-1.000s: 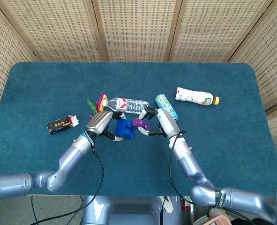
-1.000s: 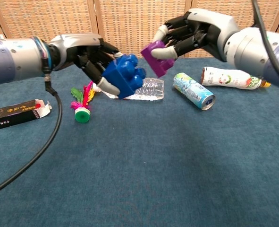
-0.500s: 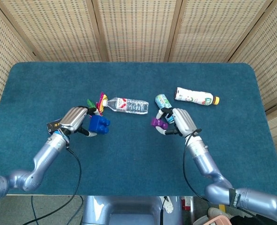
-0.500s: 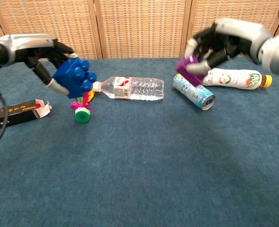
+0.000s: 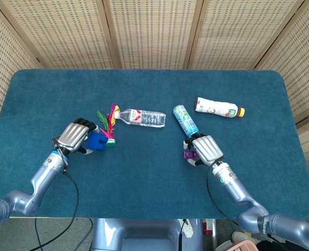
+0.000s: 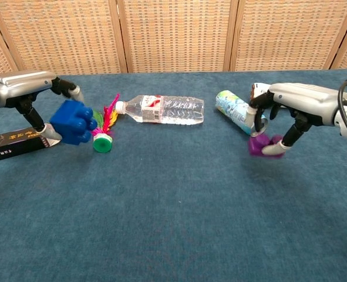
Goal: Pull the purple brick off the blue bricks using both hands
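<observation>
The blue bricks are held in my left hand at the table's left side, just above the cloth. Over on the right, the purple brick is separate from them. My right hand grips it low, at or on the table surface, with the thumb under its right side. The two hands are far apart.
A clear water bottle lies in the middle. A can lies just behind my right hand, a white bottle beyond it. A feathered shuttlecock and a black box sit by my left hand.
Both hands have swung apart and down: the left carried the blue bricks left toward the black box, the right lowered the purple brick to the table in front of the can.
</observation>
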Tool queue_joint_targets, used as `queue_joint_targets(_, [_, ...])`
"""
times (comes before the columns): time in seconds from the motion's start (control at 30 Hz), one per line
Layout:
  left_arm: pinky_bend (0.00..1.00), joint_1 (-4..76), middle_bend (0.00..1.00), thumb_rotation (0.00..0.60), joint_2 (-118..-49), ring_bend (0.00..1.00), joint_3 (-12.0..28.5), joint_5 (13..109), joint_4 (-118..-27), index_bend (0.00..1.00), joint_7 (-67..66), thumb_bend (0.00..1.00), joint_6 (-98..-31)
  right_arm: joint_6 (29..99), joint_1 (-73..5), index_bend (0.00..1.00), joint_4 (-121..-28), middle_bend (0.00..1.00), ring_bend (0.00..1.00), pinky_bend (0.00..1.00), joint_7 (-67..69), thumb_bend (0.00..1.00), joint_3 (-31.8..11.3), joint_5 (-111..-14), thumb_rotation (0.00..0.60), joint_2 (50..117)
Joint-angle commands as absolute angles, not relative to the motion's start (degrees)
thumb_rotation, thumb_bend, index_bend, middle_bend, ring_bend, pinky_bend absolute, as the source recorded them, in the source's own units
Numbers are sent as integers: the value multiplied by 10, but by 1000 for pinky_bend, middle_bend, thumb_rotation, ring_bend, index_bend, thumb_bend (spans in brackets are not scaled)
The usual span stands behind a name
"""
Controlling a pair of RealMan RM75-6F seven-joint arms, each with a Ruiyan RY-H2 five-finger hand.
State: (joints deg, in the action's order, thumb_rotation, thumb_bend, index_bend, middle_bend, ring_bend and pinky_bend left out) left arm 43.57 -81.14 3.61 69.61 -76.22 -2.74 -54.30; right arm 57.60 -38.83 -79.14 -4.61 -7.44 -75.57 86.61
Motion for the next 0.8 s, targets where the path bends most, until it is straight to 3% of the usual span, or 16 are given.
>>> queue_joint_targets(0.03, [0, 431, 0, 600, -811, 0, 45, 714, -759, 0, 5, 0, -544, 588, -382, 74, -804, 61, 6, 154, -51, 0, -77, -757, 600, 857])
queue_joint_targets(0.27, [0, 404, 0, 600, -746, 0, 58, 741, -828, 0, 60, 0, -583, 647, -348, 74, -855, 49, 0, 103, -19, 0, -69, -799, 600, 807])
queue_joint_targets(0.5, [0, 285, 0, 600, -657, 0, 47, 713, -941, 0, 24, 0, -731, 814, -257, 67, -789, 13, 0, 4, 25, 0, -31, -896, 600, 753])
queue_joint_targets(0.63, [0, 217, 0, 600, -653, 0, 27, 708, -954, 0, 19, 0, -801, 867, -203, 6, -770, 0, 0, 0, 14, 0, -9, -903, 600, 728])
queue_joint_targets(0.8, [0, 159, 0, 600, -668, 0, 6, 730, -929, 0, 16, 0, -862, 902, -157, 0, -786, 0, 0, 0, -4, 0, 6, -904, 600, 706])
